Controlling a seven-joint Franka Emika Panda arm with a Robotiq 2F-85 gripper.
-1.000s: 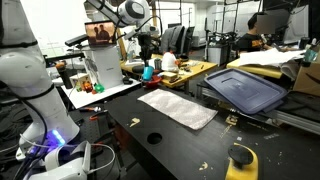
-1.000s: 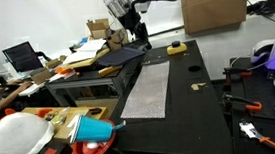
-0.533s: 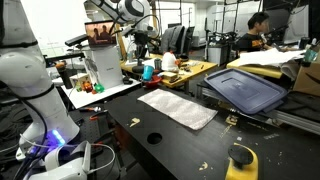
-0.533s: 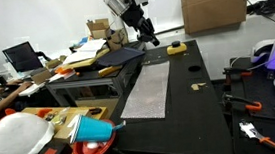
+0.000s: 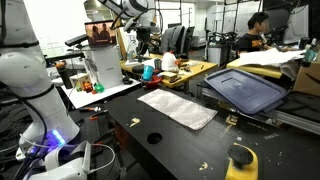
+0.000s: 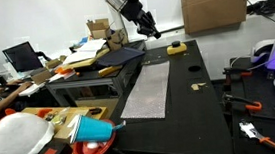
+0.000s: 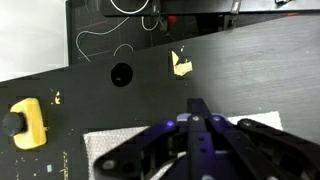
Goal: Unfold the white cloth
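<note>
The cloth (image 6: pixel 149 91) is laid flat along a bench (image 6: pixel 195 107) edge; the hand (image 6: pixel 155 30) is held high above, fingers together, empty.

The end effector (image 6: pixel 153 29) hangs well above the counter (image 6: pixel 195 102), apart from everything on it. In an exterior view the cloth (image 6: pixel 149 91) lies flat on the counter below it, and the tray (image 6: pixel 123 54) sits lower and to one side, past the counter's edge. In the wrist view the cloth (image 7: pixel 110 150) lies under the end effector (image 7: pixel 200 106). Beyond its tip are 1 hole (image 7: pixel 121 74) in the counter and 1 scrap (image 7: pixel 181 65) near the hole. A block (image 7: pixel 28 122) lies well off to the side.
</note>
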